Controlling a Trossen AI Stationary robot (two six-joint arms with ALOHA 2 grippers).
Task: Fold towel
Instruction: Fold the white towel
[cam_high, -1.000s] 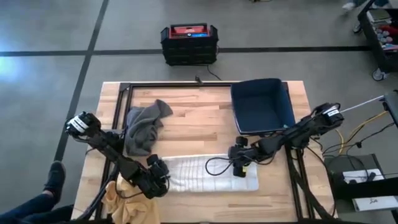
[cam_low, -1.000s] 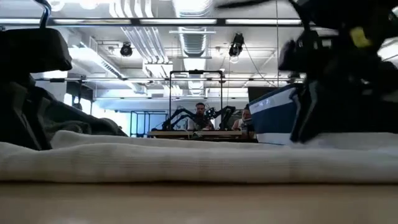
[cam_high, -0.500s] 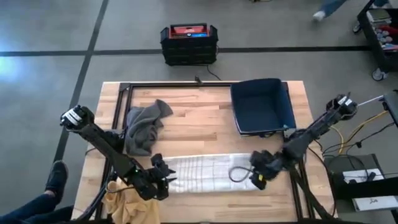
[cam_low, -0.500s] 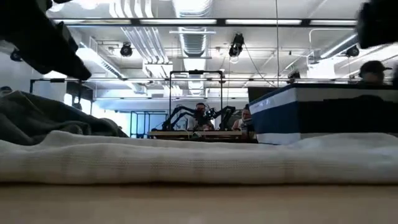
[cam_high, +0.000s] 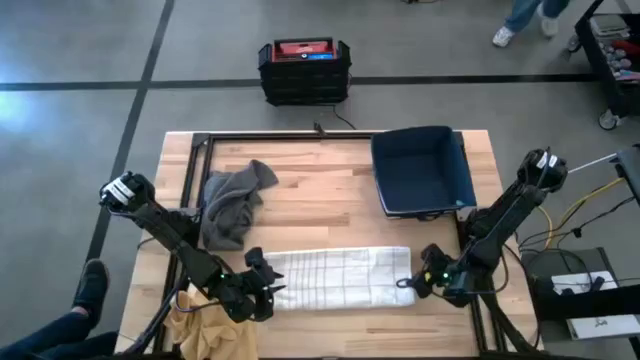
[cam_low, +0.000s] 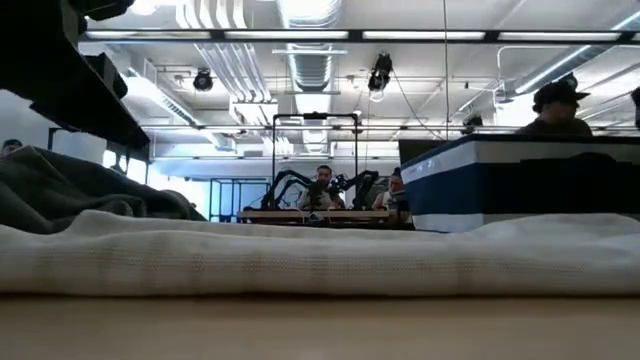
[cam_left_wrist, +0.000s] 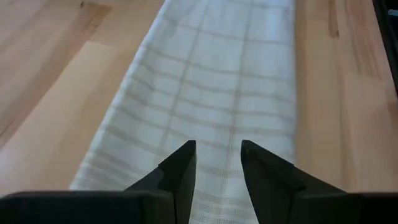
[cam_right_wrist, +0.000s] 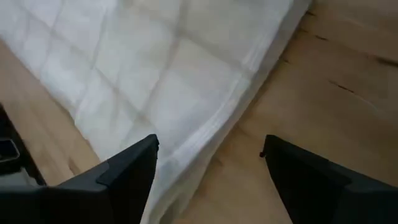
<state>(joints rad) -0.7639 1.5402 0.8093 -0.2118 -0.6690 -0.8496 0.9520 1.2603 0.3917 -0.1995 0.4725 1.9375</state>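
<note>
The white checked towel (cam_high: 335, 277) lies as a long folded strip near the table's front edge, flat on the wood. It spans the lower part of the low view (cam_low: 320, 255). My left gripper (cam_high: 268, 288) hovers at the towel's left end. It is open by a narrow gap, and its fingers point along the strip (cam_left_wrist: 211, 81). My right gripper (cam_high: 418, 282) stands wide open at the towel's right end, with the towel's layered edge (cam_right_wrist: 205, 134) under the gap. Neither gripper holds anything.
A crumpled grey cloth (cam_high: 232, 205) lies at the far left of the table and a dark blue bin (cam_high: 422, 170) at the far right. A yellow cloth (cam_high: 198, 315) hangs at the near left corner. A black and red case (cam_high: 305, 70) stands on the floor beyond.
My right gripper has left the top of the towel's right half and gone toward the table's right edge, to the towel's end. In the low view both grippers have risen off the towel. The towel stays a flat strip.
</note>
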